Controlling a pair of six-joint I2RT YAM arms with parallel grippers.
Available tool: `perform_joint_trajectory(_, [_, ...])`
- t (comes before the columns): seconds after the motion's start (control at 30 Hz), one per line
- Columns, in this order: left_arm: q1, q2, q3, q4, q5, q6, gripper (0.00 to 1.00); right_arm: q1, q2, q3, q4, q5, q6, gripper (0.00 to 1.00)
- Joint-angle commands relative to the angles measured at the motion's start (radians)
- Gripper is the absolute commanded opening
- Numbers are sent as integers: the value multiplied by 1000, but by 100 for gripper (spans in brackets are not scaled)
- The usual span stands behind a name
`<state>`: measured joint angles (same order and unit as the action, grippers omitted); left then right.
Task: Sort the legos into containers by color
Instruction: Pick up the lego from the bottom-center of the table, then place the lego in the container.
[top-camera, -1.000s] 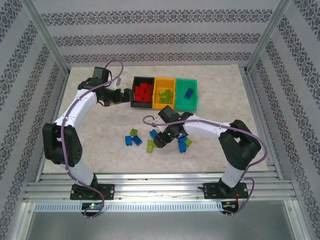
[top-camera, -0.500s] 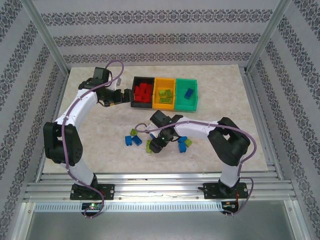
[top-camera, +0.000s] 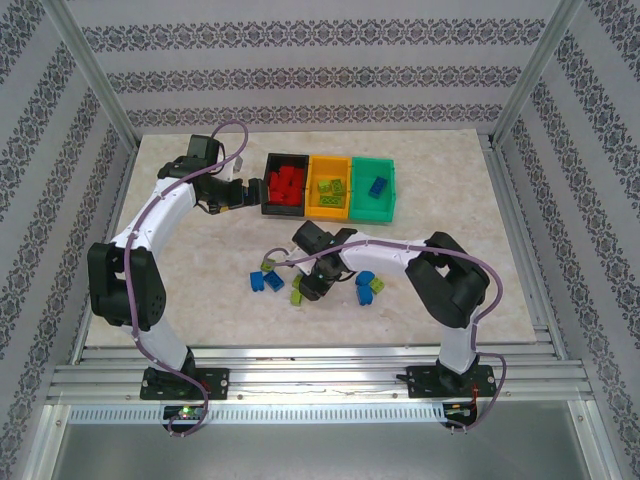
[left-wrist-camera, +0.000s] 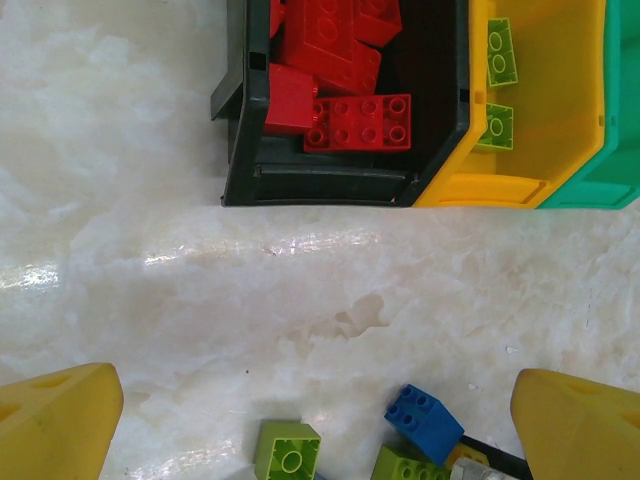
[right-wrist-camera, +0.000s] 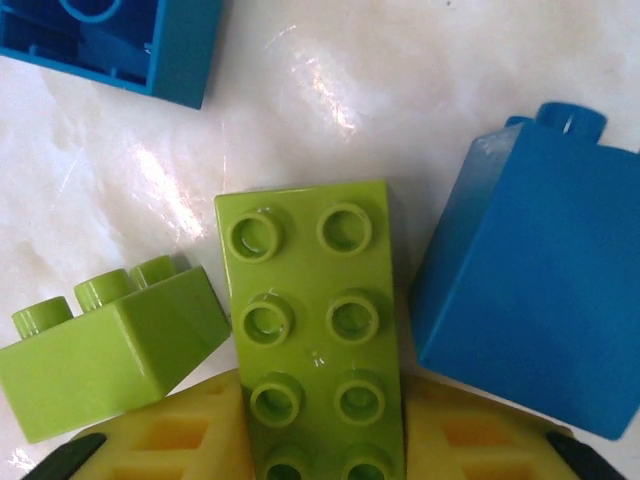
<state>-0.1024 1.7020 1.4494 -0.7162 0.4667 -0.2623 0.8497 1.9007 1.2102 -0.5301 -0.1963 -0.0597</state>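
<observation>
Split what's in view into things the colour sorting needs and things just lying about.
Needed for the job:
- black bin, yellow bin, green bin
- binned red bricks, lime bricks, blue brick
- loose bricks on the table
- long lime brick between the right gripper pads
- open left gripper

Just there:
- purple cables
- aluminium frame
- patterned walls

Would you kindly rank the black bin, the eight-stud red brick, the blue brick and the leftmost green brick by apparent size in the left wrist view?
1. black bin
2. eight-stud red brick
3. blue brick and leftmost green brick: alike, not ranked.
</observation>
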Motion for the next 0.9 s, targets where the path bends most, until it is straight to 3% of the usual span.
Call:
perform_joint_trajectory(0.0, [10, 6, 2, 11, 0, 8, 100, 14, 11, 7, 19, -6, -10, 32])
perform_joint_trajectory(0.43, [10, -4, 4, 9, -3, 9, 100, -163, -213, -70, 315, -228, 186, 33])
perform_joint_trajectory(0.57, [10, -1, 2, 12, 17, 3, 100, -240, -205, -54, 418, -186, 306, 32])
perform_joint_trajectory(0.87, [11, -2, 3, 12, 15, 3, 100, -368, -28, 134, 426, -94, 444, 32])
